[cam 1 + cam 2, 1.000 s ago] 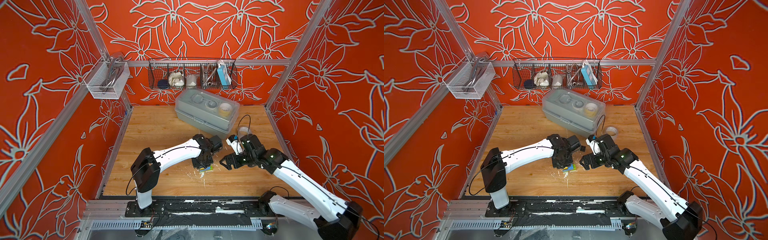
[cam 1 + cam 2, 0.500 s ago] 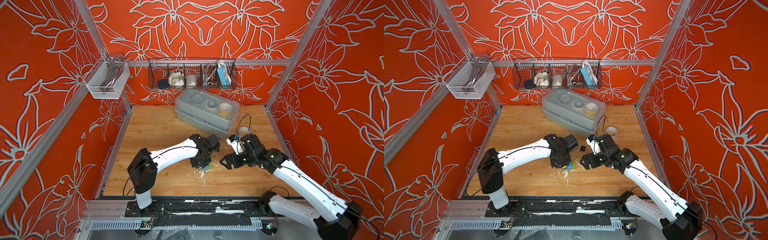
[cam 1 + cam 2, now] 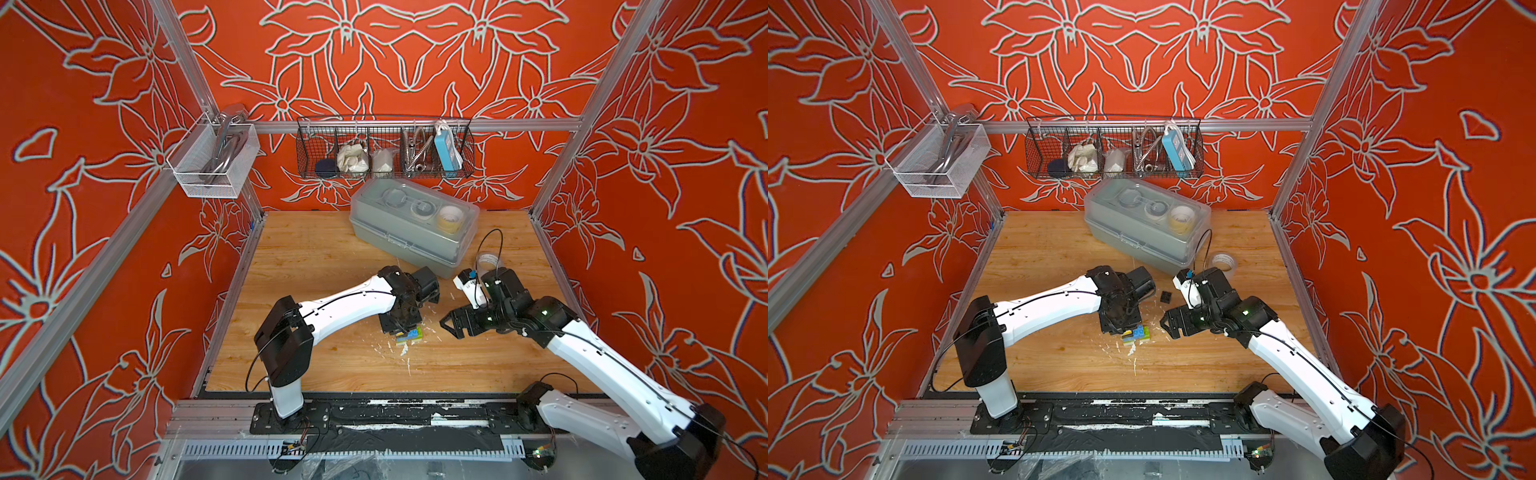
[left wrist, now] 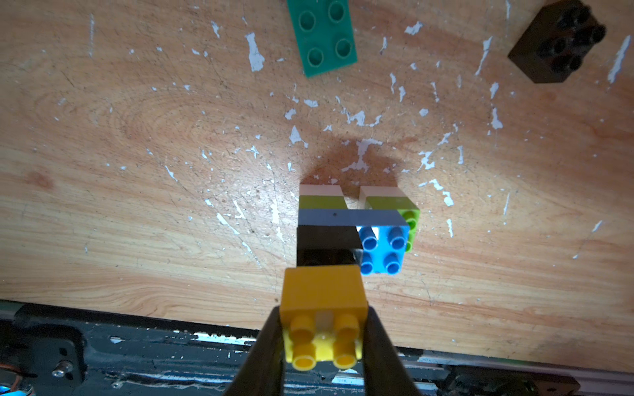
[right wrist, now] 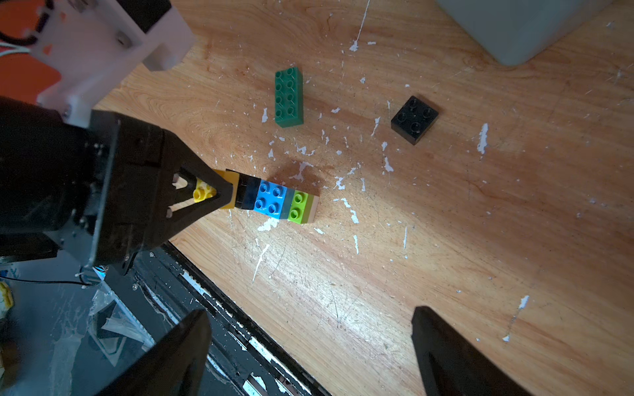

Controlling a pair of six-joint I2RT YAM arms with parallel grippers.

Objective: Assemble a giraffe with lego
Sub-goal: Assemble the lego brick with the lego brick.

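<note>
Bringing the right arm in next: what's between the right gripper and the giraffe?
Only bare table with white flecks. The right wrist view shows that stretch clear from the open right gripper to the giraffe, held by the left gripper.

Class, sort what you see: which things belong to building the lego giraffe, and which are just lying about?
Belong to the job:
half-built giraffe
yellow brick gripped by the left hand
loose dark green brick
loose black brick

Lying about:
grey lidded box
tape roll
black wire basket
white mesh basket
</note>
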